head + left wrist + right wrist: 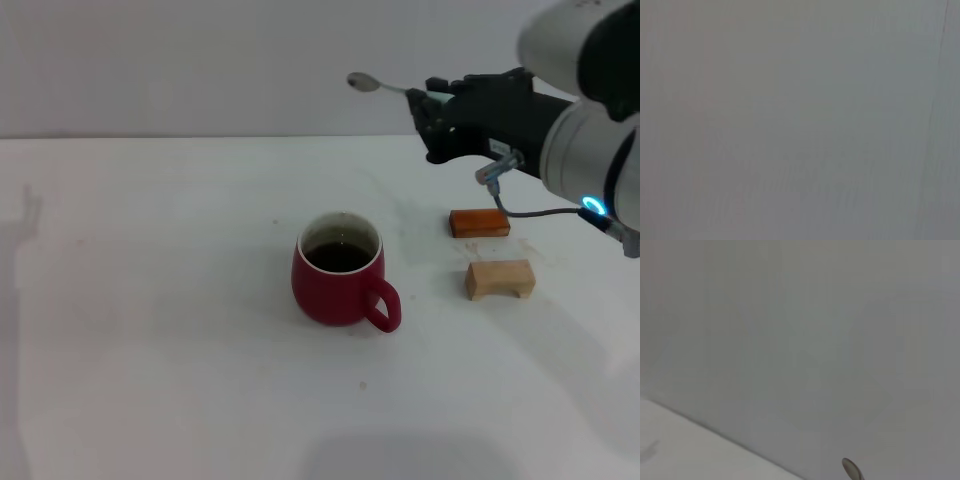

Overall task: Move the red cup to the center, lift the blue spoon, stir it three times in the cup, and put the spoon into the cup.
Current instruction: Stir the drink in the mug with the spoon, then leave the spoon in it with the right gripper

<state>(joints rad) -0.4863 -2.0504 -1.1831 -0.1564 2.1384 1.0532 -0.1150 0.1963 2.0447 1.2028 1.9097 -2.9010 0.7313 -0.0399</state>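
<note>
The red cup (340, 270) stands upright near the middle of the white table (150, 300), its handle toward the front right and dark liquid inside. My right gripper (432, 112) is raised well above the table at the back right, shut on the blue spoon (385, 87). The spoon lies almost level, its silver bowl pointing left, up and to the right of the cup. The spoon's bowl also shows in the right wrist view (852, 469). The left gripper is out of view; the left wrist view shows only a plain grey surface.
A reddish-brown wooden block (479, 222) and a pale wooden block (499, 279) lie on the table to the right of the cup, under my right arm. A grey wall (200, 60) rises behind the table's far edge.
</note>
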